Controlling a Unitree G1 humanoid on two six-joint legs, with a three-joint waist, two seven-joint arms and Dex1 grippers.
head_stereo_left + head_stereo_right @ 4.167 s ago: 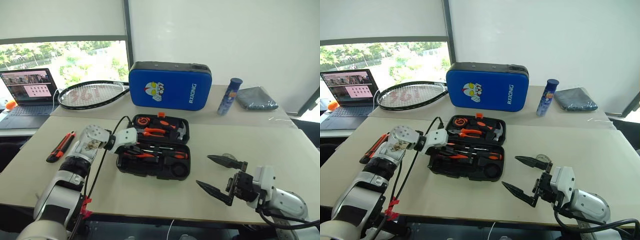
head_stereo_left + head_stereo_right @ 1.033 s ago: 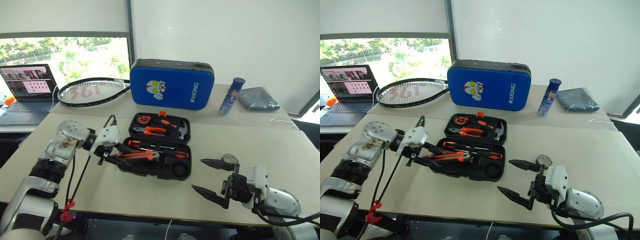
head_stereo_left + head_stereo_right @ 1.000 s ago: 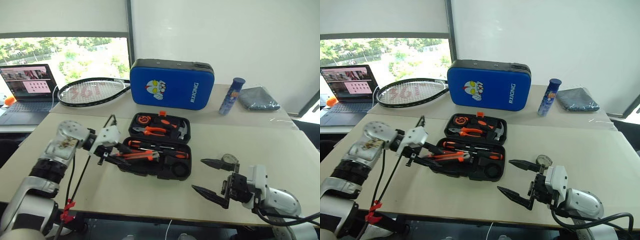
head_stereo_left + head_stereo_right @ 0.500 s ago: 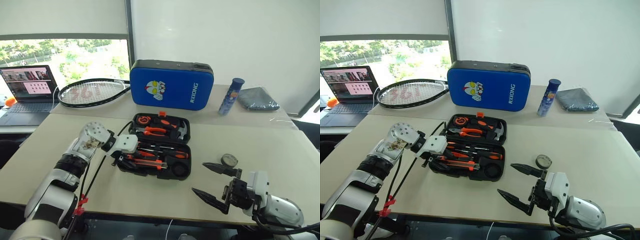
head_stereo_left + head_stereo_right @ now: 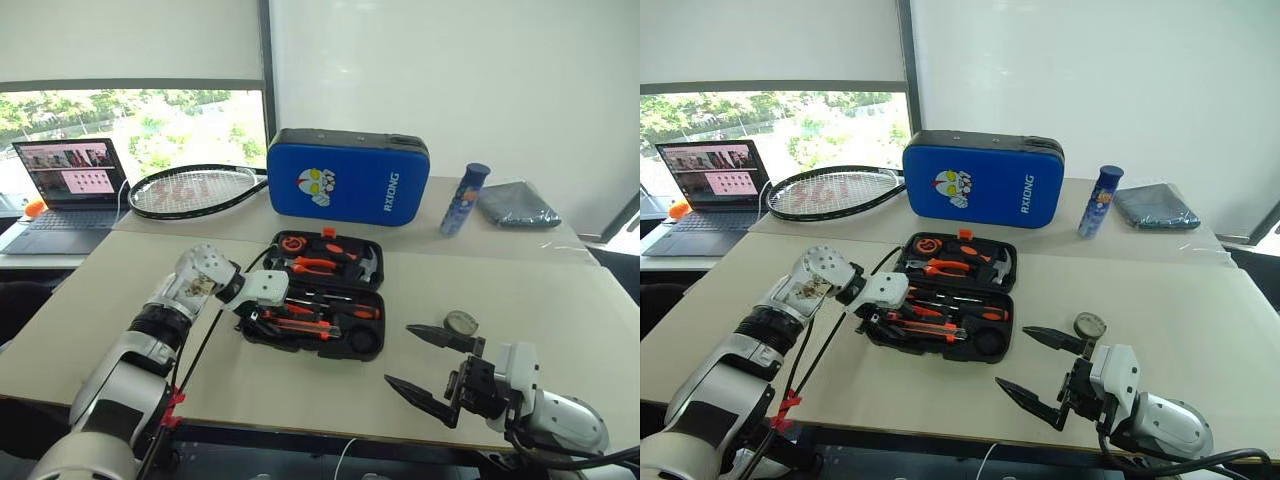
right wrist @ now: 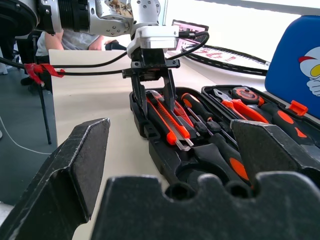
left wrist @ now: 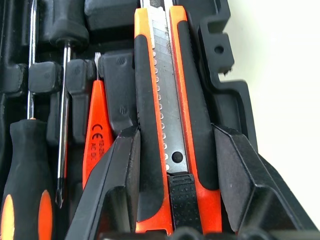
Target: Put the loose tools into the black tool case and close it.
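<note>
Beige desk (image 5: 560, 290) carries the open black tool case (image 5: 315, 300). Left hand (image 7: 172, 165) grips the utility knife (image 7: 170, 115) over its near-left slots; right hand (image 5: 425, 365) gapes empty.

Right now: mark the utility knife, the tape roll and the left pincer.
utility knife (image 7: 167, 120), left wrist view, metal blade slider.
tape roll (image 5: 461, 322), left eye view, top face.
left pincer (image 6: 154, 95), right wrist view, between the fingertips.

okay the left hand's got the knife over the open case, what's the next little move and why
Probably lower it a touch, then open the left hand. Its fingers grip the utility knife lying along the near tray of the black tool case, apparently not fully seated.
</note>
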